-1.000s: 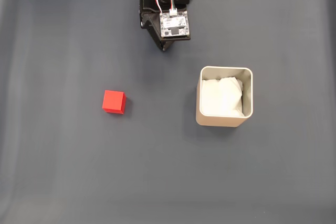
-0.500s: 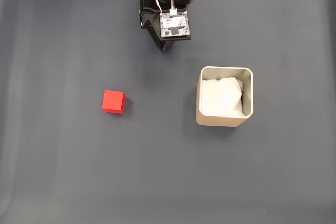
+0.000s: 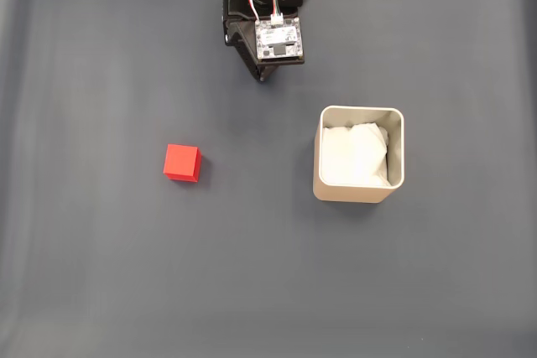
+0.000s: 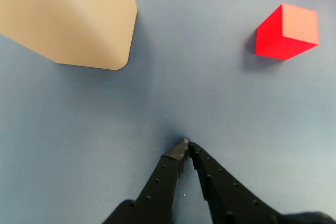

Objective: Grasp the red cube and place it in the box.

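in the wrist view the two black fingers rise from the bottom edge and meet at their tips, closed on nothing, with only a thin slit between them lower down. the tips sit just over the bare blue-grey desk. ahead of the fingers and off to the right in that view lies the red cube, resting flat on the desk, one corner edge turned toward the camera, a soft shadow on its left side; it is well apart from the fingertips. ahead and to the left in the same view stands the box, seen as a beige wall with a rounded corner, its top cut off by the frame; it too is well apart from the fingers, and the cube and the box have open desk between them. in the fixed view the arm hangs at the top middle with a small white circuit board on it and red, white and black wires running up, and the finger tips point down-frame. from those tips the red cube lies down and to the left in that view, alone on the dark desk, while the box stands down and to the right, upright, open side up, with crumpled white paper inside.
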Motion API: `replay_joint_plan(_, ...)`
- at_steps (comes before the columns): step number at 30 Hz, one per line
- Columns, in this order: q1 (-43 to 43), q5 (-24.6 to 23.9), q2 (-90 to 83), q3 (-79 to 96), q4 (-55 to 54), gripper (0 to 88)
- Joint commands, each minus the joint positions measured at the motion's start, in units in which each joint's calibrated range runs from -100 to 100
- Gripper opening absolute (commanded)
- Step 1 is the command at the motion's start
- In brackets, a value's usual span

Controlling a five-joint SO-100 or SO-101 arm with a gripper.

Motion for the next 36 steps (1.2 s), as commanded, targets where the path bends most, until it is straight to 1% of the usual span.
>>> replay_joint_plan(1, 0.42, 0.54, -1.39, 0.55, 0.95, 0.8)
replay_joint_plan(30, -0.08, 0.29, -1.39, 0.55, 0.95, 0.4)
replay_joint_plan(34, -0.08, 1.47, -1.39, 0.55, 1.19, 0.4)
replay_joint_plan(36, -0.08, 1.61, -1.39, 0.55, -0.53, 0.4)
